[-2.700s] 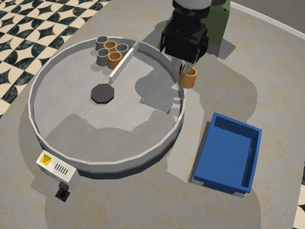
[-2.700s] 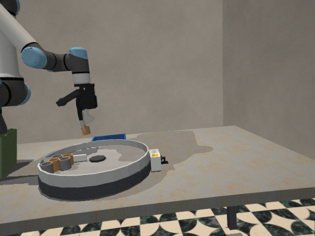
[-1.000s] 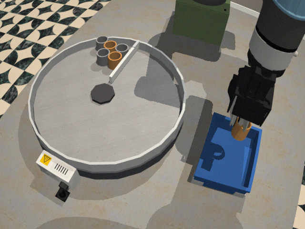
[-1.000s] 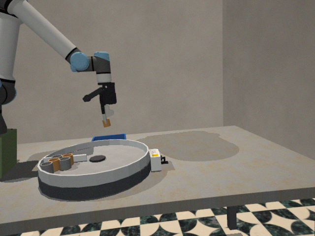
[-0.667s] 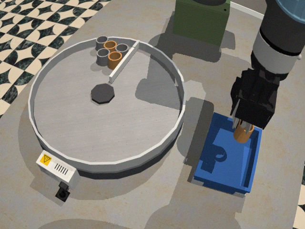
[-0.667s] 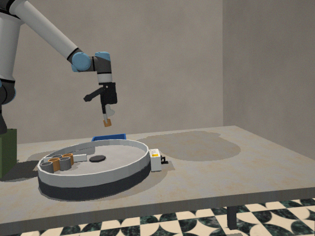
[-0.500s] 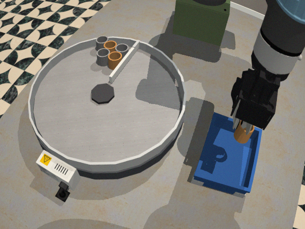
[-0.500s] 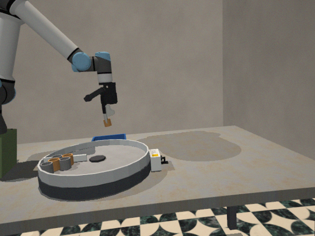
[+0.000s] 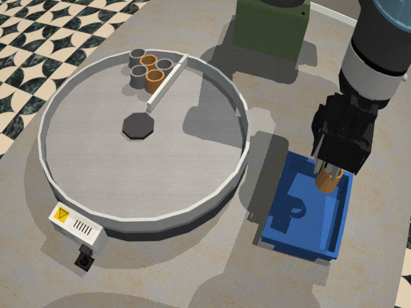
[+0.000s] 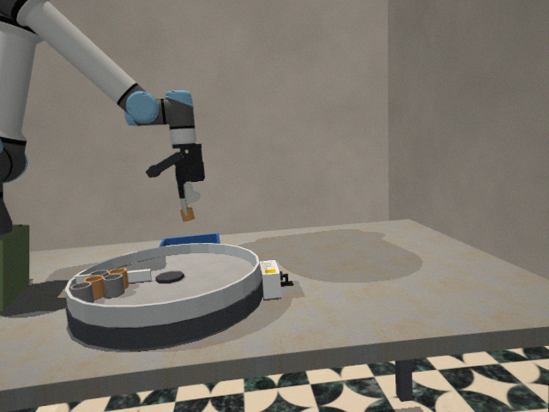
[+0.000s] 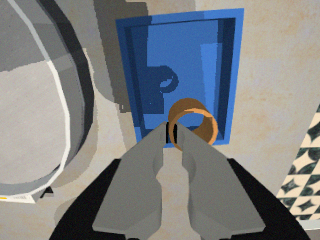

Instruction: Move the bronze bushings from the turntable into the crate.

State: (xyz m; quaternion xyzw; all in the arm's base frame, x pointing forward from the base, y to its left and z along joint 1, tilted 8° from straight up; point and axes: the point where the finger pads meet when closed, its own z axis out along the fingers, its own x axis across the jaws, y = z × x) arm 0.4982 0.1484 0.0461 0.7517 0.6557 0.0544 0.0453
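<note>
Gripper gripping bronze bushing's wall.

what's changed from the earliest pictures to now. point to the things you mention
The gripper [image 9: 325, 172] [image 10: 185, 213] [image 11: 170, 123] has carried a bronze bushing [image 9: 326, 185] [image 10: 189, 215] [image 11: 215, 131] from beside the turntable's [image 9: 146, 226] [image 10: 177, 314] [image 11: 66, 125] rim to above the blue crate [image 9: 298, 250] [image 10: 190, 239] [image 11: 237, 50]. It was already gripped by its wall then; nothing was let go. The turntable, its two bronze and three steel bushings, and the crate stayed put.
</note>
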